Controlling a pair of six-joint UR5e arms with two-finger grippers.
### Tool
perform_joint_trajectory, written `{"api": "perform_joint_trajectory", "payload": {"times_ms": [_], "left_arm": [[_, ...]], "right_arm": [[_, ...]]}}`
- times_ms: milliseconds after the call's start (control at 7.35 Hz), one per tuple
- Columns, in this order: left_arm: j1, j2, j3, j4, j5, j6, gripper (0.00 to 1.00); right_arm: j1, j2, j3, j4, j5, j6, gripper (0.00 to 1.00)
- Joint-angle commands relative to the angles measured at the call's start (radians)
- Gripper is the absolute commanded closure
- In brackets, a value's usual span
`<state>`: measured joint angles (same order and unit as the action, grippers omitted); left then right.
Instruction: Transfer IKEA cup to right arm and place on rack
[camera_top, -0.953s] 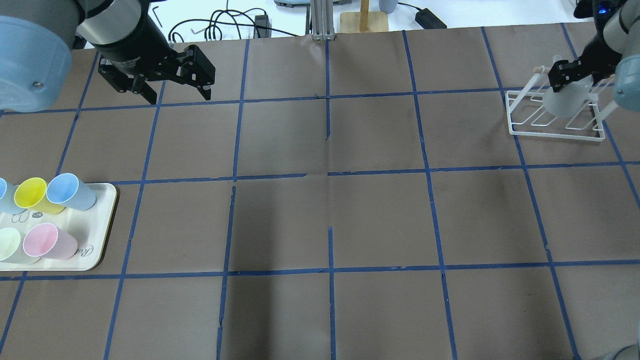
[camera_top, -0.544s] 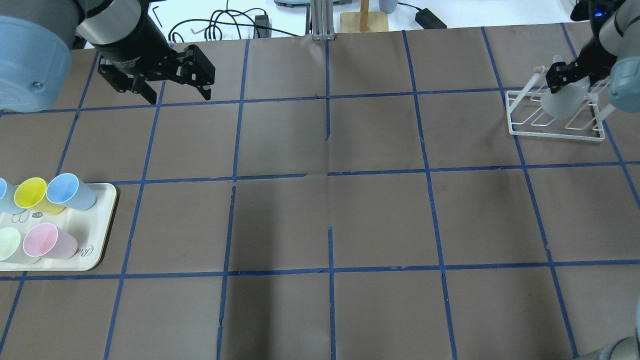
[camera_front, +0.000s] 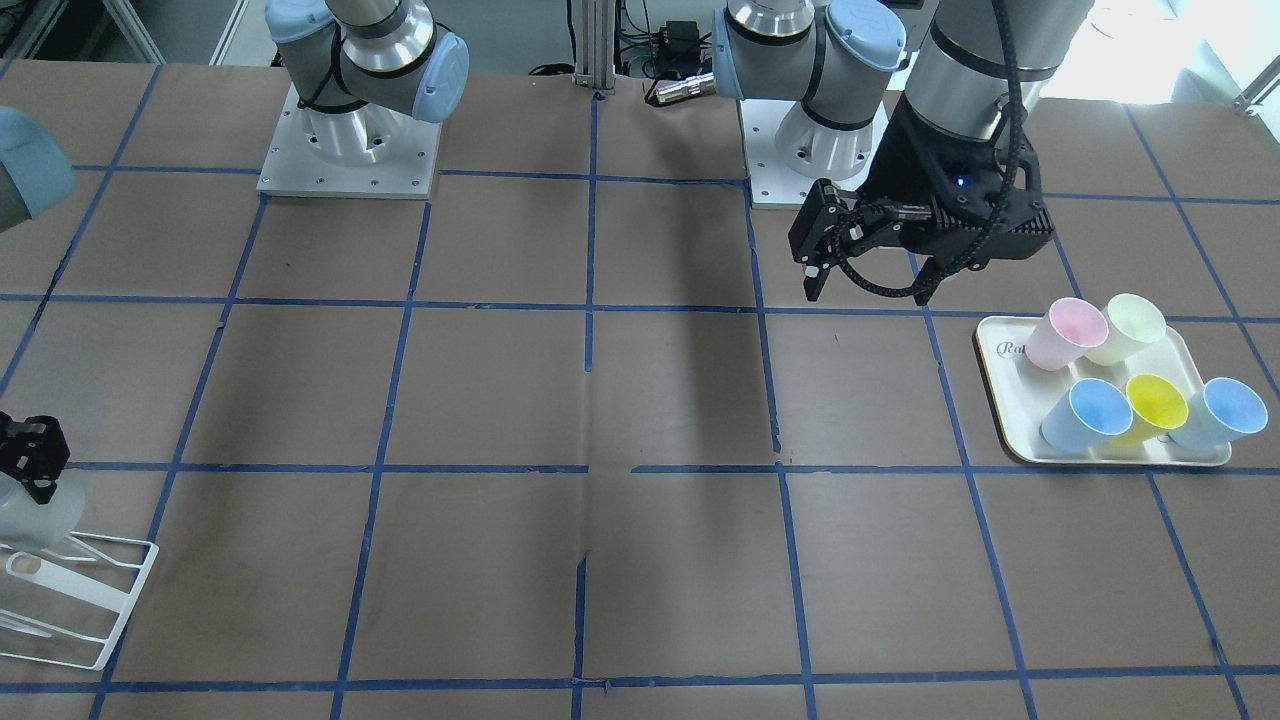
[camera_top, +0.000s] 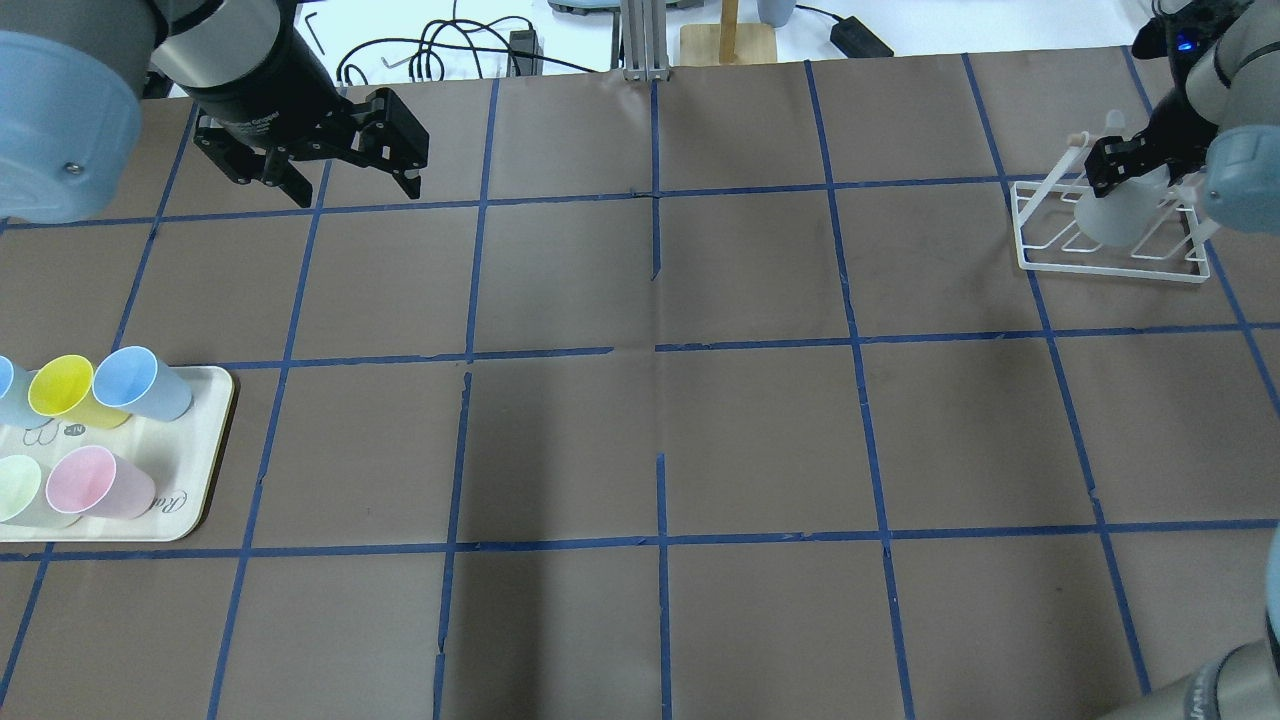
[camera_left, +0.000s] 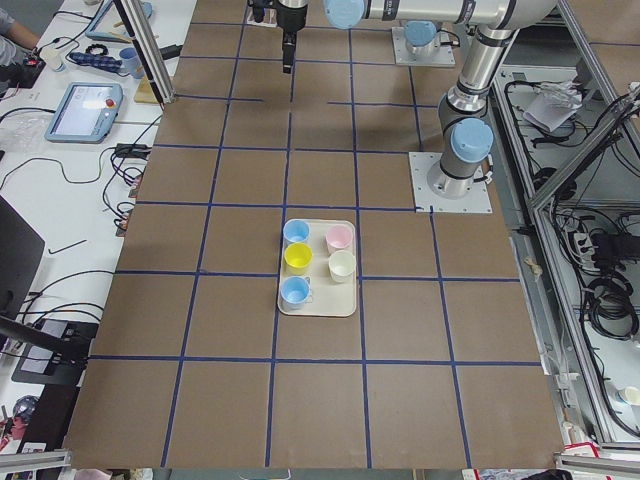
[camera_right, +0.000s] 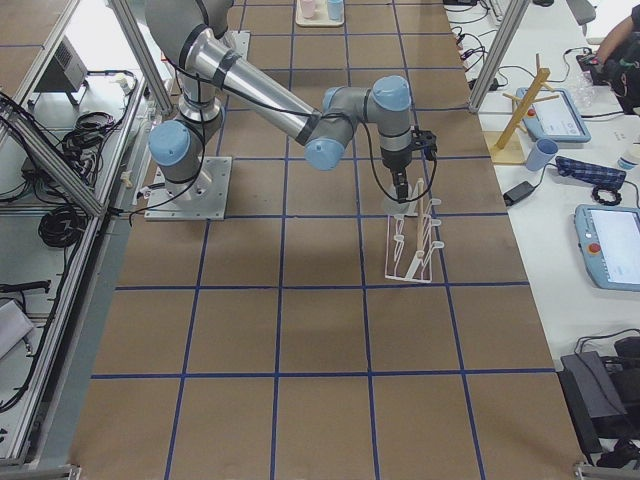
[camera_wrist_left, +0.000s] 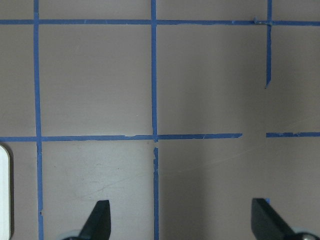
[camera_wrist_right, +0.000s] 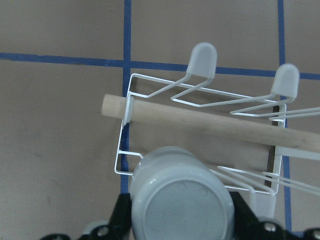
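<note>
The light grey IKEA cup (camera_top: 1104, 214) is held upside down by my right gripper (camera_top: 1118, 165), low over the white wire rack (camera_top: 1110, 262) at the table's far right. In the right wrist view the cup's base (camera_wrist_right: 181, 200) sits between the two black fingers (camera_wrist_right: 121, 216), over the rack's wires (camera_wrist_right: 150, 82). It also shows at the front-facing view's left edge (camera_front: 35, 515), above the rack (camera_front: 100, 610). I cannot tell whether the cup touches a prong. My left gripper (camera_top: 355, 185) is open and empty, hovering over the far left of the table.
A cream tray (camera_top: 205, 480) at the left edge holds several coloured cups: blue, yellow, pink, pale green. A wooden dowel (camera_wrist_right: 200, 120) lies across the rack. A wooden stand (camera_top: 728, 35) and cables sit beyond the table's far edge.
My right gripper has shifted the cup slightly left and down over the rack. The left arm has not moved.
</note>
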<state>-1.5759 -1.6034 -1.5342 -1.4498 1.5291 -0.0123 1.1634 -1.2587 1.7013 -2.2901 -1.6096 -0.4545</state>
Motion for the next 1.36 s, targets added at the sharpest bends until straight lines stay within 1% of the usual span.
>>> {"api": "perform_joint_trajectory", "payload": {"times_ms": [0, 272, 408, 544, 680, 817, 953, 1225], "left_arm": [[-0.001, 0.000, 0.000, 0.000, -0.001, 0.000, 0.00], [0.000, -0.001, 0.000, 0.000, -0.001, 0.002, 0.00], [0.000, -0.001, 0.000, 0.000, -0.001, 0.002, 0.00], [0.000, -0.001, 0.000, 0.000, -0.001, 0.002, 0.00], [0.000, -0.001, 0.000, 0.002, -0.001, 0.002, 0.00], [0.000, -0.001, 0.000, 0.002, -0.001, 0.002, 0.00], [0.000, -0.001, 0.000, 0.002, -0.001, 0.002, 0.00], [0.000, -0.001, 0.000, 0.002, -0.001, 0.002, 0.00]], "right_arm": [[-0.001, 0.012, 0.000, 0.000, -0.001, 0.004, 0.68], [-0.013, 0.028, 0.000, 0.000, 0.037, 0.004, 0.67], [-0.013, 0.028, 0.000, 0.000, 0.037, 0.004, 0.66], [-0.013, 0.030, 0.001, 0.000, 0.037, 0.002, 0.58], [-0.013, 0.031, 0.001, 0.000, 0.040, 0.005, 0.40], [-0.013, 0.035, 0.000, 0.000, 0.040, 0.007, 0.10], [-0.013, 0.033, 0.000, 0.000, 0.039, 0.011, 0.00], [-0.013, 0.025, -0.002, 0.003, 0.036, 0.016, 0.00]]}}
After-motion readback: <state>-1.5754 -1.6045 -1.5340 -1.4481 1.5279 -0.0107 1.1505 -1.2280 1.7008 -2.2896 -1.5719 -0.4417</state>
